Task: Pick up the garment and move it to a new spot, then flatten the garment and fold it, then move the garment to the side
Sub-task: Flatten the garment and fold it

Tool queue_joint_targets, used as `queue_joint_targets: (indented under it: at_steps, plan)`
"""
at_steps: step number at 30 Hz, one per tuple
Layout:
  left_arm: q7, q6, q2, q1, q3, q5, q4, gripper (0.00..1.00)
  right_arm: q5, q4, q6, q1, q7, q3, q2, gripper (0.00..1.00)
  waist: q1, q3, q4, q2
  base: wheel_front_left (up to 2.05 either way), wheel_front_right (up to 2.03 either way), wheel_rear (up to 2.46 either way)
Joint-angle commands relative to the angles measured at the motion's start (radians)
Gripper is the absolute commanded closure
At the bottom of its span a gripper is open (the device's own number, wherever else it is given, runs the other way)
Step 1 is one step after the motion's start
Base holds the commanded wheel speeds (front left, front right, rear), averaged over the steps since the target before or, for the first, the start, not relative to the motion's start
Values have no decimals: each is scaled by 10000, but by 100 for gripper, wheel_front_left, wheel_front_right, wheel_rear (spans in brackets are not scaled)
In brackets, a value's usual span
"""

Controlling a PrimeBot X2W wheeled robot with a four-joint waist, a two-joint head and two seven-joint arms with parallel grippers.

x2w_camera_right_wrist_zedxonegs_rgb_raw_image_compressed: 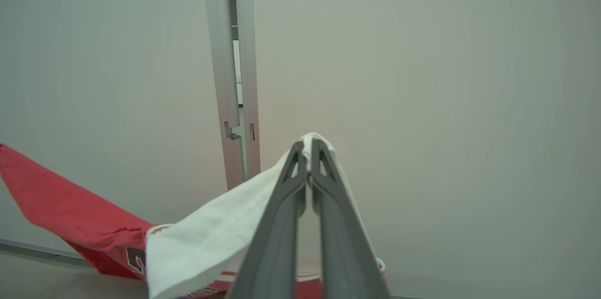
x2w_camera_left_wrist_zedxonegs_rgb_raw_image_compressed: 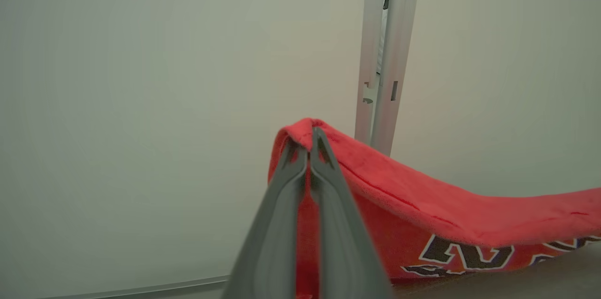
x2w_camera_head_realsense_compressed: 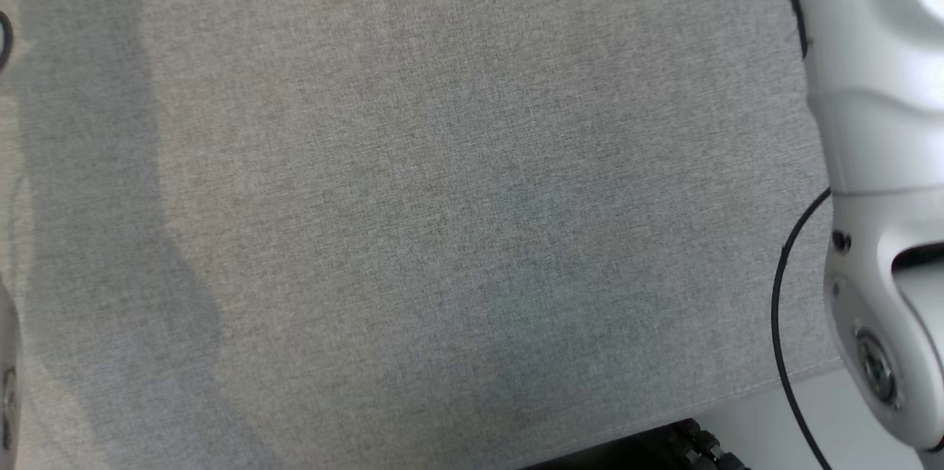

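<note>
Both fingers (x2w_camera_left_wrist_zedxonegs_rgb_raw_image_compressed: 281,214) (x2w_camera_right_wrist_zedxonegs_rgb_raw_image_compressed: 277,233) level; tight on garment (x2w_camera_left_wrist_zedxonegs_rgb_raw_image_compressed: 446,210)

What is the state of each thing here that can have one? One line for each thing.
Left gripper: shut on the garment's red edge.
Right gripper: shut on the garment's white part.
Garment: held at two points, sagging between them.
Grey table cover: flat, unwrinkled.
</note>
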State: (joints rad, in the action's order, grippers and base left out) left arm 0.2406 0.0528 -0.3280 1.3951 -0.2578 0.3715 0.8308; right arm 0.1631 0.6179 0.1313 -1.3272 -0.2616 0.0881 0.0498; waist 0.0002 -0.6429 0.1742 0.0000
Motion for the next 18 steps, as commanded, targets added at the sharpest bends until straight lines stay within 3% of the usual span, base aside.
queue_joint_targets:
  at_steps: [1,11,18]
  plan:
    - [103,112,29,-173,46,110,51,100,94,-361,-14,351,-40,63,20,100,-2,-423,81,0,0,0,0]
    - [244,150,357,-1514,422,500,-99,100,286,-2803,-14,3159,-36,130,23,100,-2,515,-242,0,0,0,0]
    - [241,475,438,-3681,853,849,-1480,100,591,-3831,-14,5405,-37,-308,23,100,-2,1612,-532,0,0,0,0]
